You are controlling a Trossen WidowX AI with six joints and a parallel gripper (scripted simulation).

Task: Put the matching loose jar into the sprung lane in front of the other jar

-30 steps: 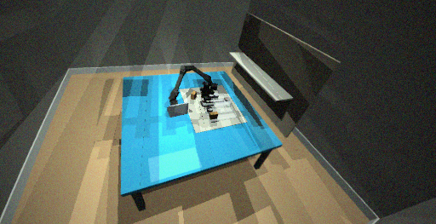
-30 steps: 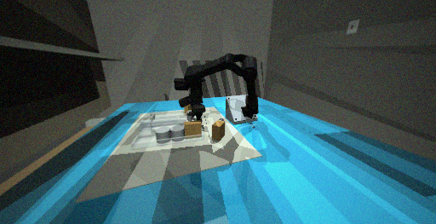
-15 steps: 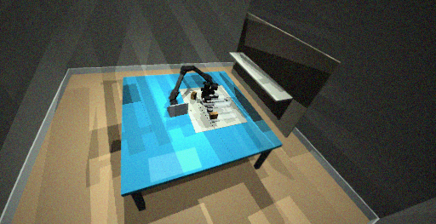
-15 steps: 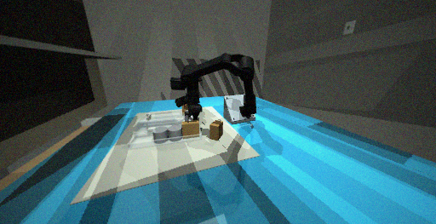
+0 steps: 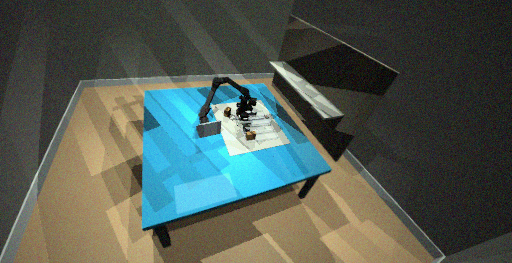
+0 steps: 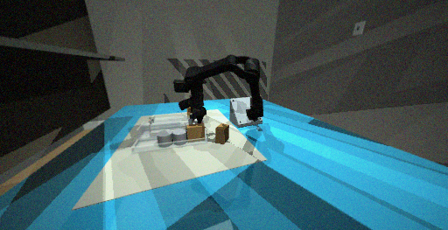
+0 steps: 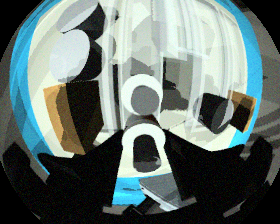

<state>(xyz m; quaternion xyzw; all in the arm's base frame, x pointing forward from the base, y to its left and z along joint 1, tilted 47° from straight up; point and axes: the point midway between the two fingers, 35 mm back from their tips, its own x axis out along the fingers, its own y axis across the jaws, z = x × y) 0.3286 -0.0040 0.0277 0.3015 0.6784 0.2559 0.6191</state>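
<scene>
My gripper [image 7: 142,132] [image 6: 198,120] is shut on a jar with a white ring-shaped top and dark centre [image 7: 147,150]. Its base is hidden, so its height over the lane floor cannot be told. Directly beyond it, in line, a jar with a white ring and grey centre [image 7: 143,99] stands in the middle lane between clear rails. A narrow dark band shows between the two tops; whether the jars touch is unclear. The pusher plate and the front stop cannot be made out. In the top view the arm hides both jars.
Two grey round jars [image 6: 164,138] [image 7: 69,55] stand in a side lane. A brown square block [image 6: 195,132] is beside them, another brown block [image 6: 222,134] nearer the base. A dark jar [image 7: 209,111] and brown block [image 7: 245,110] are on the right. A grey panel [image 5: 208,129] stands by the base.
</scene>
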